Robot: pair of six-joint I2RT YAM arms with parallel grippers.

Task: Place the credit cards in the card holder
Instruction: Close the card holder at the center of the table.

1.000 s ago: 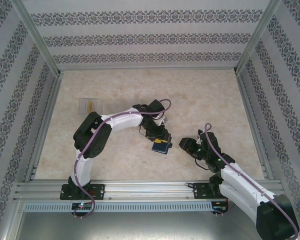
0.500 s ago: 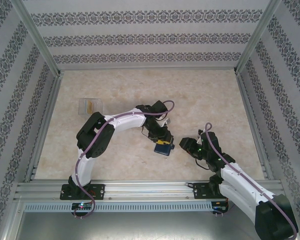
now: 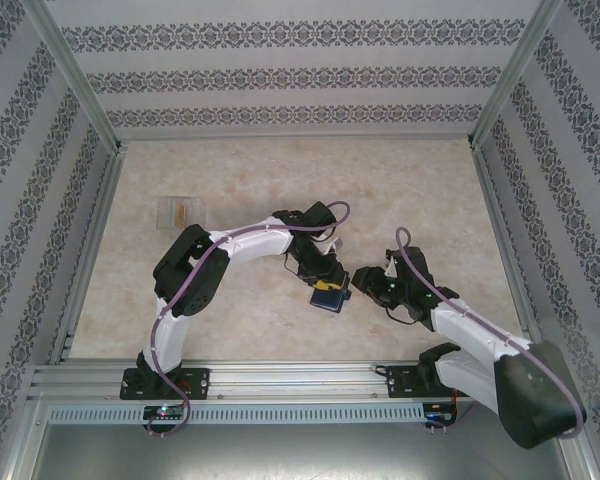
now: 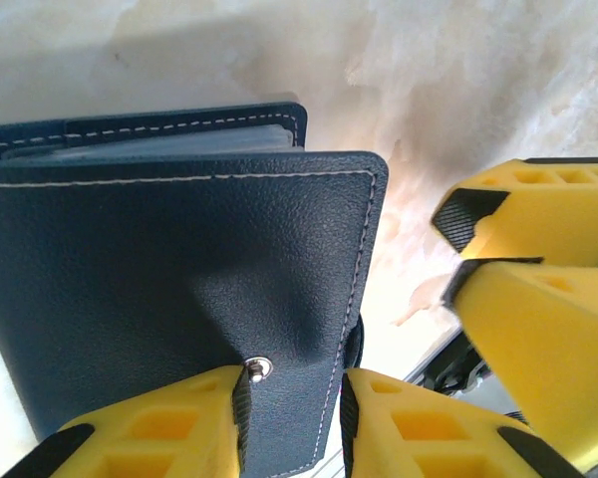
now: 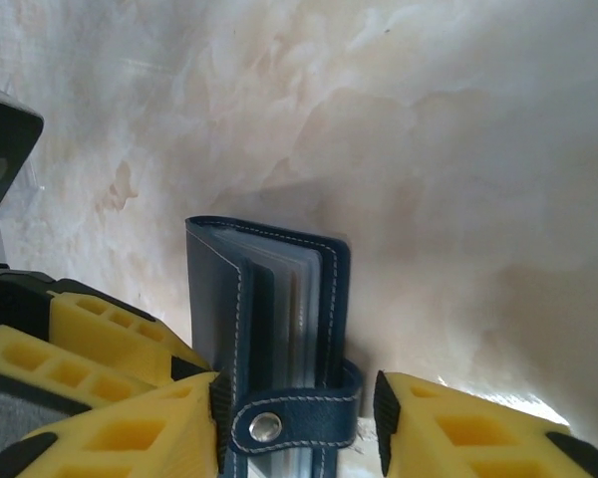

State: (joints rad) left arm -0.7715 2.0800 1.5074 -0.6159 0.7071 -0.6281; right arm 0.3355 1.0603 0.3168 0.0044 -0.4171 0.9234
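The card holder (image 4: pixel 169 259), a navy-blue wallet with white stitching, lies flat with my left gripper (image 4: pixel 294 403) part open over its lower cover beside the metal snap. In the top view it (image 3: pixel 329 299) sits mid-table under my left gripper (image 3: pixel 325 283). My right gripper (image 5: pixel 297 418) stands open astride the wallet's (image 5: pixel 269 309) clasp strap; one pad touches the cover and the other stands clear of it. Its yellow fingers (image 4: pixel 538 214) show beside the wallet. Clear sleeves show between the covers. A small yellow-orange piece that looks like a credit card (image 3: pixel 181 210) lies in a clear box.
The clear plastic box (image 3: pixel 170 212) rests at the far left of the marbled table (image 3: pixel 410 190). Metal rails run along the table's sides and near edge (image 3: pixel 300 375), with patterned walls all round. The two grippers are almost touching.
My right gripper has moved left up to the wallet and its jaws have narrowed slightly. The left gripper and the wallet drifted a little right and nearer.
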